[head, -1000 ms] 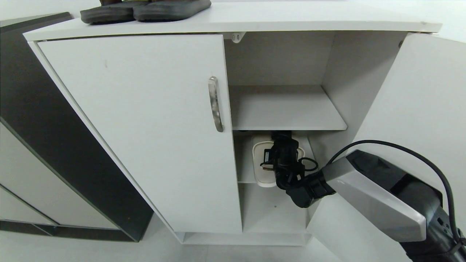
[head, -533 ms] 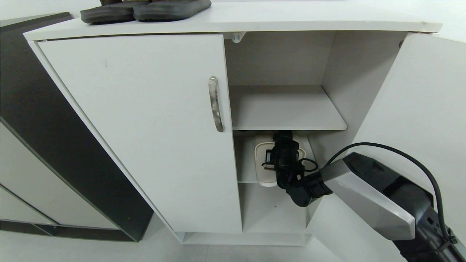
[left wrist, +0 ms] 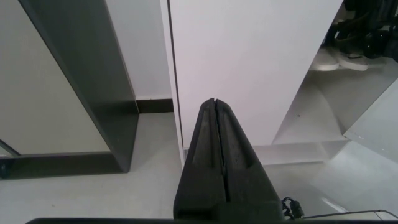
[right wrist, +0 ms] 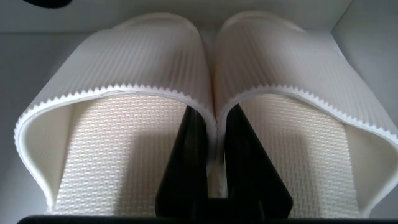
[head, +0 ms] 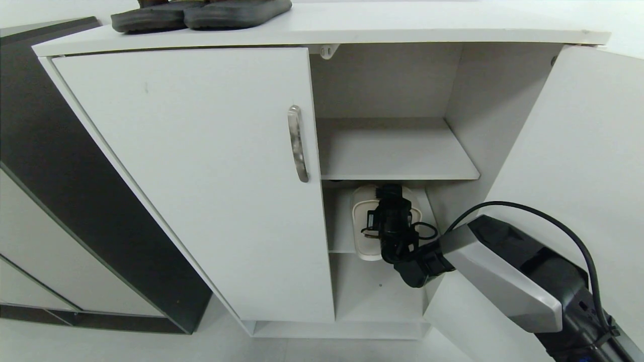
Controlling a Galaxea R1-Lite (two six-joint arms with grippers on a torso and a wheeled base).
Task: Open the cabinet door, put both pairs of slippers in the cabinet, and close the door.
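Right wrist view: my right gripper (right wrist: 216, 134), nearly closed, pinches the cream ribbed foam slippers (right wrist: 124, 81) by their inner walls at the white cabinet's (head: 352, 30) lower shelf front edge. Next, I judge: release, withdraw, then fetch the dark grey slippers (head: 201, 15) from its top.

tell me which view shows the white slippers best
Right wrist view: both white slippers appear close up, side by side, with the right gripper pinching their inner edges. In the head view that gripper partly hides them; the left wrist view catches a far-off edge.
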